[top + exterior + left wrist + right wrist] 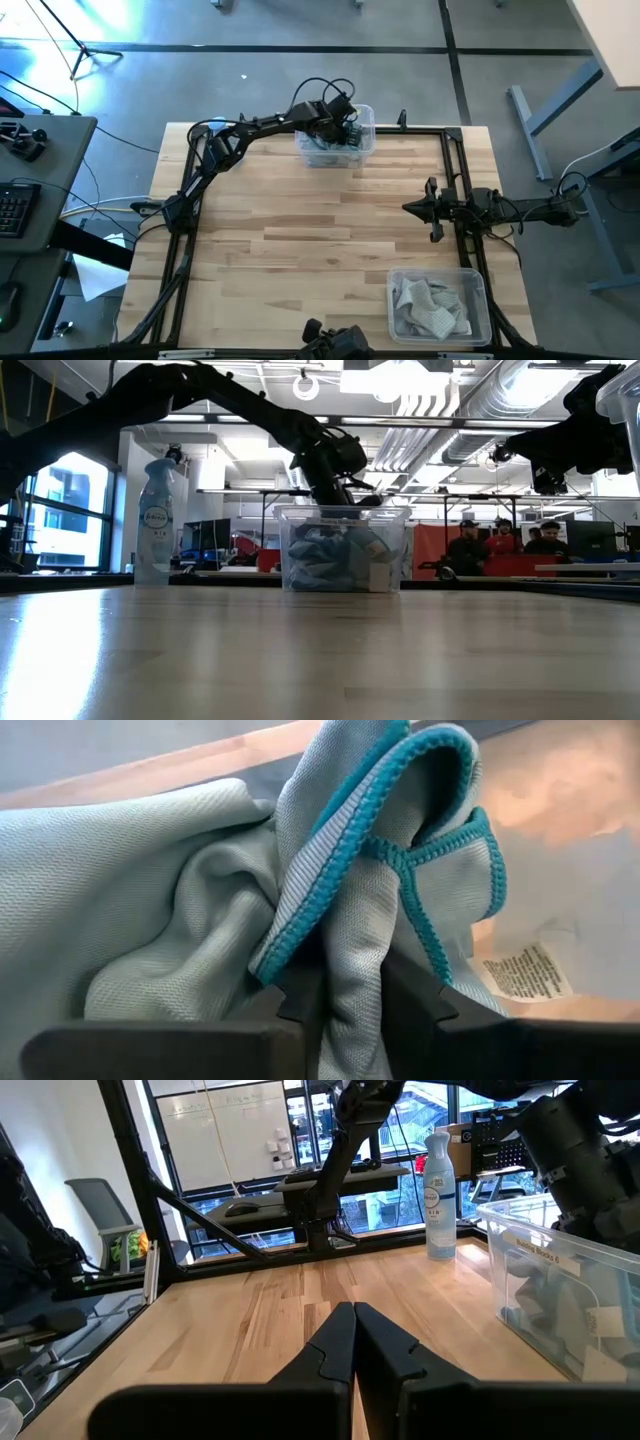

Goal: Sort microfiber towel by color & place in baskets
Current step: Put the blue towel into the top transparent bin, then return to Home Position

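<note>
Towels: blue [350,920] in left claw [352,995] | baskets: two [363,120] [478,282]

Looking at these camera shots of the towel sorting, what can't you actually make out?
- How many blue towels sit in the far basket: the left gripper, closing on one towel's blue-edged fold, covers them from above.
- How many grey towels fill the near basket: they overlap in a heap.
- The towel's label: print too small.
- The right gripper, shut, holds nothing visible.
</note>
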Available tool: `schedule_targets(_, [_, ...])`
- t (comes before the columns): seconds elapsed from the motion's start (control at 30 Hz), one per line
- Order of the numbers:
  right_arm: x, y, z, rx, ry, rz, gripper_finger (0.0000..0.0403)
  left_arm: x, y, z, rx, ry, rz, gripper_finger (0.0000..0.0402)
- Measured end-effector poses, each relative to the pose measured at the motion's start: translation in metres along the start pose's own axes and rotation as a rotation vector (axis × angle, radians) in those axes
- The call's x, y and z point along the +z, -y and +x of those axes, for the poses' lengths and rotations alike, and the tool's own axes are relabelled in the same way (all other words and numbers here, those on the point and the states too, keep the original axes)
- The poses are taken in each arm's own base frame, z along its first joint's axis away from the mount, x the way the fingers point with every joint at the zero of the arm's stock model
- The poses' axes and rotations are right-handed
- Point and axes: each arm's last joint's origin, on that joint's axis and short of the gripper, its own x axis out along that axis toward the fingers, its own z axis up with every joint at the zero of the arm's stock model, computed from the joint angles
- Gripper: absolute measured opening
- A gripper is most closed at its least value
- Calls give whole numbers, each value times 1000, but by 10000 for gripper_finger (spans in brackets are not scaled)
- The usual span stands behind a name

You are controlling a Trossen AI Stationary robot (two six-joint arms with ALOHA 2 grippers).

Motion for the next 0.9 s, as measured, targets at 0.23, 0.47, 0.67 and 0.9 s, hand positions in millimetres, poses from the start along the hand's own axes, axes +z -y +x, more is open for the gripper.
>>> schedule_targets(0.23, [0,0,0,0,0,0,0,0,1,0,-28,-13,27,123])
schedule_targets(0.47, [0,0,0,0,0,0,0,3,3,-9,-45,-1,35,165])
schedule_targets(0.67, [0,0,0,0,0,0,0,13,8,-45,-65,75,52,164])
schedule_targets(0.9, [0,0,0,0,0,0,0,19,15,-87,-101,143,90,164])
